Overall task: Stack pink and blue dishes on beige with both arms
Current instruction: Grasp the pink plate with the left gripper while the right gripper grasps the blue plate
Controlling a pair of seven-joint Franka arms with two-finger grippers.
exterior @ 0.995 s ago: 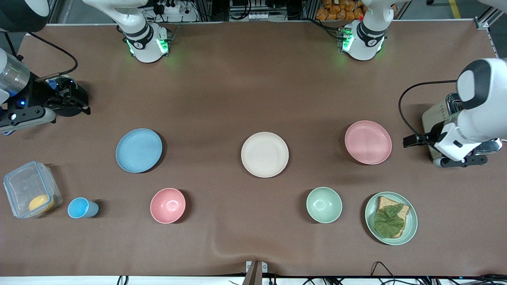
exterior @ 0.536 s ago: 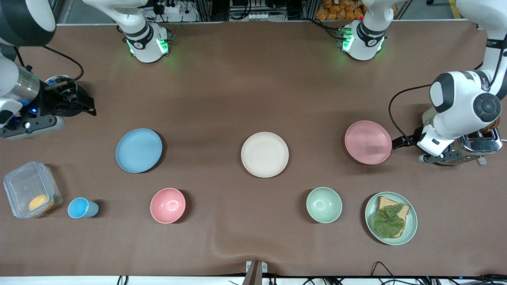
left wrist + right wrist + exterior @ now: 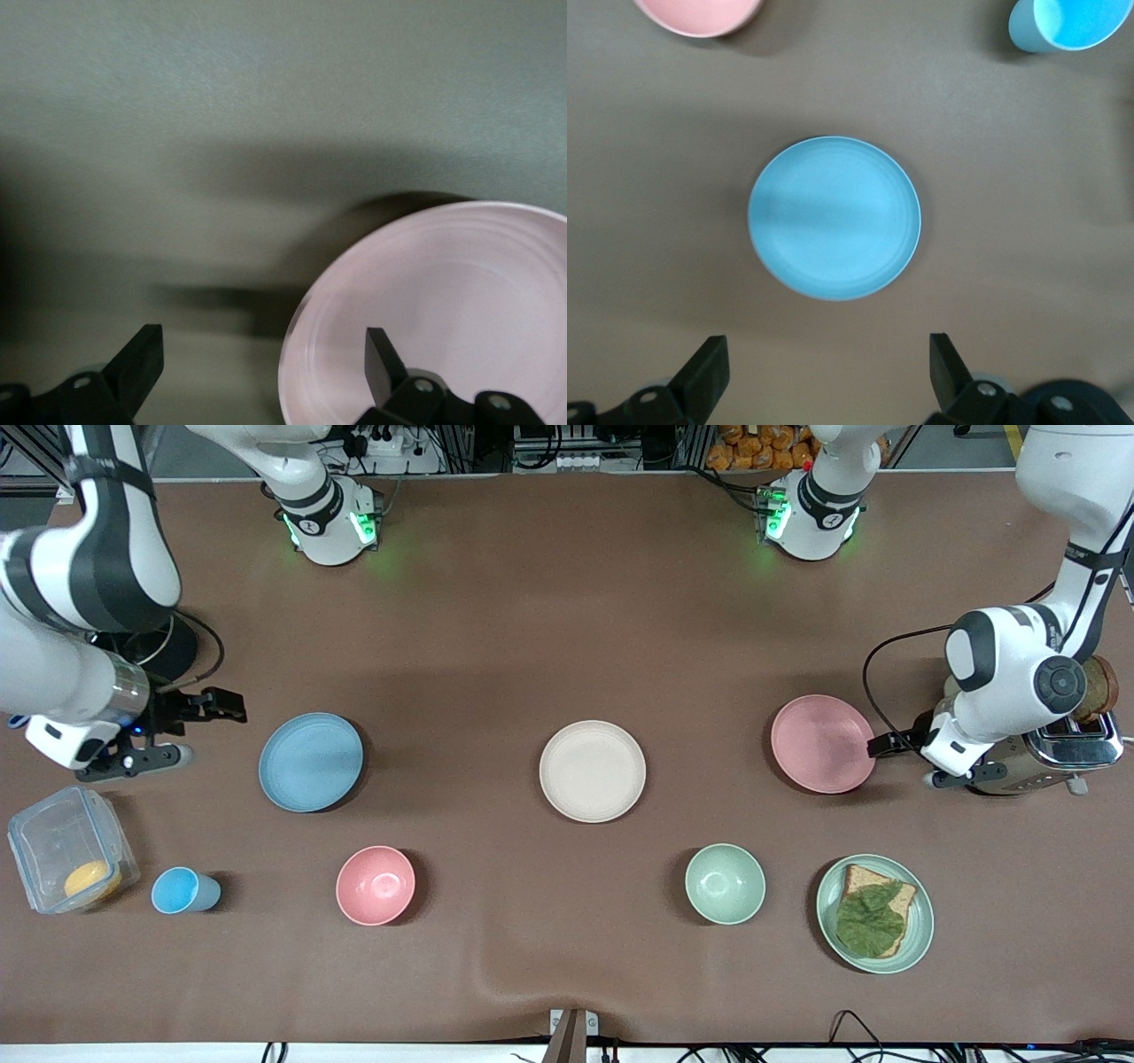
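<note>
left gripper (image 3: 886,742) – gaping empty, hanging at pink plate (image 3: 823,743) rim, mid-right | right gripper (image 3: 221,704) – gaping empty, hovering beside blue plate (image 3: 310,762), mid-left

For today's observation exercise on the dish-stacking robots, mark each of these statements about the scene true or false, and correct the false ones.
1. The beige plate has nothing on it. True.
2. The left gripper holds the pink plate in the air. False: its jaws are open at the plate's rim, and the plate lies on the table.
3. The right gripper is open beside the blue plate. True.
4. The blue plate lies toward the left arm's end of the table. False: it lies toward the right arm's end.
5. The pink bowl lies nearer to the front camera than the blue plate. True.
</note>
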